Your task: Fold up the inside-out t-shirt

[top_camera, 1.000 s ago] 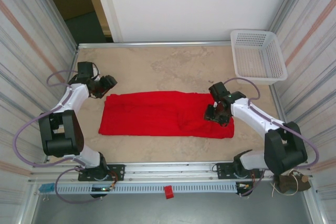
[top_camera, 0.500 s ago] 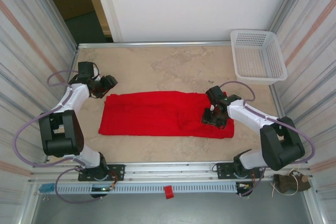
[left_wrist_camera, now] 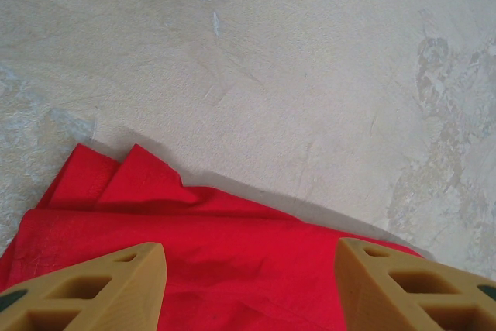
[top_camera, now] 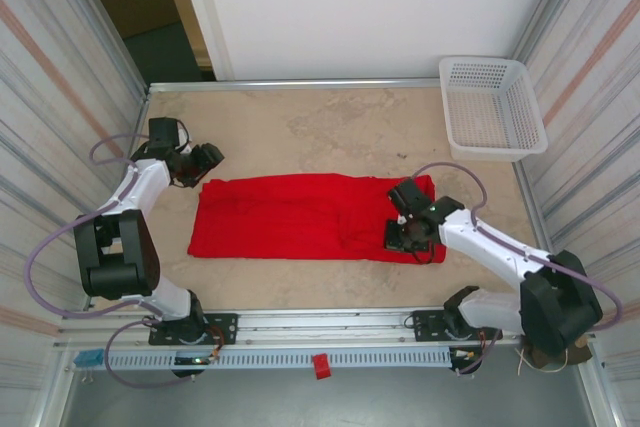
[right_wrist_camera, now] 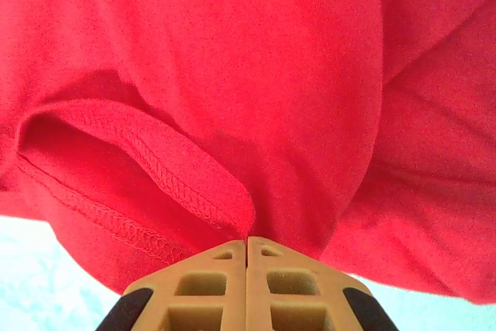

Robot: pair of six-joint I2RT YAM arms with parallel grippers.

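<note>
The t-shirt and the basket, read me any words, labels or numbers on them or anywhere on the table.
No text can be read anywhere. The t-shirt is plain red fabric, the basket is plain white lattice, and the table is unmarked.

My left arm (top_camera: pixel 130 197) bends out to the left side. My left gripper (top_camera: pixel 205 159) angles downward, its fingers (left_wrist_camera: pixel 116 284) spread apart. My right arm (top_camera: pixel 490 242) reaches forward and inward. My right gripper (top_camera: pixel 398 237) points down, fingers (right_wrist_camera: pixel 209 288) pressed flat together, pinching a fold of the inside-out t-shirt (right_wrist_camera: pixel 232 75).
</note>
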